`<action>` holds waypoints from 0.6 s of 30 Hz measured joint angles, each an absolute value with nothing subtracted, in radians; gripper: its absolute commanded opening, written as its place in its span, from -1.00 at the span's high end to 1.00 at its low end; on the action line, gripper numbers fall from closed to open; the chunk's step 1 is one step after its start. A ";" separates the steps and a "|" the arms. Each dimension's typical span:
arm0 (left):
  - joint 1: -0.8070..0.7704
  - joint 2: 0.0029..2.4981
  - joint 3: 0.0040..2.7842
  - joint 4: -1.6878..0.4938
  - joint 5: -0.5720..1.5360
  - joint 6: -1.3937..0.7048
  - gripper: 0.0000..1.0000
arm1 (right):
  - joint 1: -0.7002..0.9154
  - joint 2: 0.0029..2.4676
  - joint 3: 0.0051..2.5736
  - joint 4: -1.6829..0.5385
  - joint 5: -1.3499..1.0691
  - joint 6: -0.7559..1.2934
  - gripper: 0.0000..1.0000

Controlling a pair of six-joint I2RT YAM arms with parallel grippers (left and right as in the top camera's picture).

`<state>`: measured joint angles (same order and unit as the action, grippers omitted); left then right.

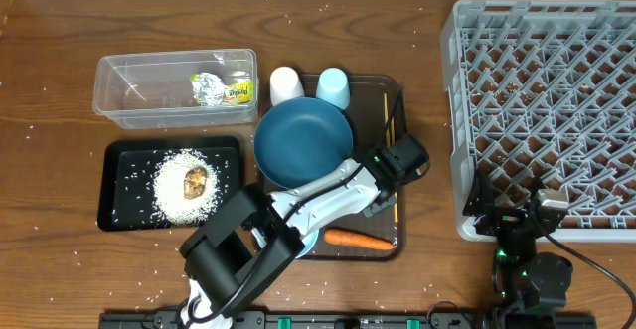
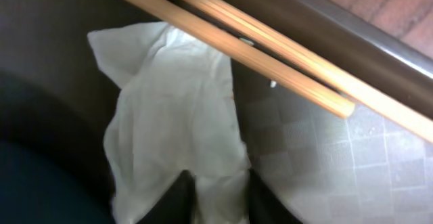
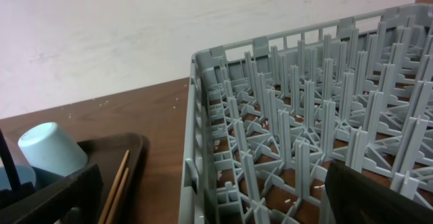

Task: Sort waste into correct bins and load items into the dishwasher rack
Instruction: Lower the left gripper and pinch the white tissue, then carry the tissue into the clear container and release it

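Two dark fingers [image 2: 172, 204] of the left gripper [image 2: 220, 193] are pinched on the near end of a napkin [image 2: 176, 109]. It is thin white paper, creased and crumpled, and it lies on the floor of the brown tray [image 1: 383, 92].

Just past the napkin lie the chopsticks [image 2: 270, 72], a pale wooden pair set side by side. In the left wrist view they slant from upper left to lower right, and one blunt tip shows beyond the paper. From the right wrist their long axis runs near to far along the tray's right wall.

The blue plate [image 1: 303, 140] sits left of the gripper. The white cup [image 1: 286, 82] and the blue cup [image 1: 334, 87] stand at the tray's far edge. The carrot [image 1: 358, 239] lies at the near edge, its thin end pointing right.

Farther left, the tub [image 1: 119, 95] holds the wrapper [image 1: 221, 90]. The black tray [image 1: 114, 185] holds rice [image 1: 171, 192] with the lump [image 1: 196, 180] on it.

The right gripper [image 1: 517, 220] hangs with its fingers wide apart and empty, by the near left corner of the rack [image 1: 537, 100].
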<state>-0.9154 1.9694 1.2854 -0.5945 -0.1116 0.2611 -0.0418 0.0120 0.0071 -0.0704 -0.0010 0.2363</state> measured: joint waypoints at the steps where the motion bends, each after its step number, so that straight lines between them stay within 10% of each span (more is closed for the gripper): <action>1: -0.917 1.969 1.285 -0.596 -0.113 0.266 0.88 | -0.042 0.012 0.007 -0.070 -0.001 0.236 -0.99; 18: -0.993 1.816 1.285 -0.632 -0.112 0.099 0.88 | -0.042 0.012 0.007 -0.070 -0.001 0.236 -0.98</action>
